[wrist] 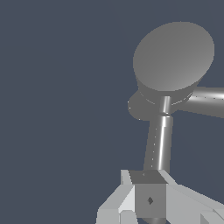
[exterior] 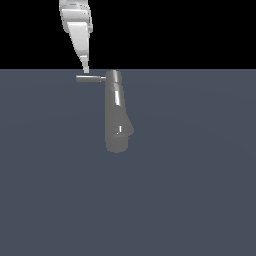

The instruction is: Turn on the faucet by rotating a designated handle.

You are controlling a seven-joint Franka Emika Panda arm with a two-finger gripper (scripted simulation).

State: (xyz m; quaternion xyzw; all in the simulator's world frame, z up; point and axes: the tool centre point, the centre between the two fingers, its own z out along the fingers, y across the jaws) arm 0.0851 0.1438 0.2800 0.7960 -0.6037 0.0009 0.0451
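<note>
Grey metal marks both task pieces: the faucet (exterior: pixel 116 117) is a thick column running away from the tabletop's far edge and widening to a rounded end nearer the middle of the slate-blue tabletop (exterior: pixel 200 200). The handle (exterior: pixel 90 78), a thin straight rod, sticks out sideways from the cylindrical cap at the far end, pointing toward the exterior view's left, right along the tabletop's far edge.

White and angular, the gripper (exterior: pixel 85 70) comes down from above with its tip above the outer end of the rod. In the wrist view the handle (wrist: pixel 158 146) runs straight from the cap to the gripper (wrist: pixel 148 199), and its end lies beneath the two white fingers (wrist: pixel 118 201). The jaws look closed down narrowly, still short of the rod's tip.

As I judge it, the reach is still under way and the turning has not begun. The next move calls for lowering the gripper to the rod, before sweeping the rod's tip in an arc about the cap's axis, keeping contact with the rod so it does not slip free.

No containers appear anywhere in either view.
</note>
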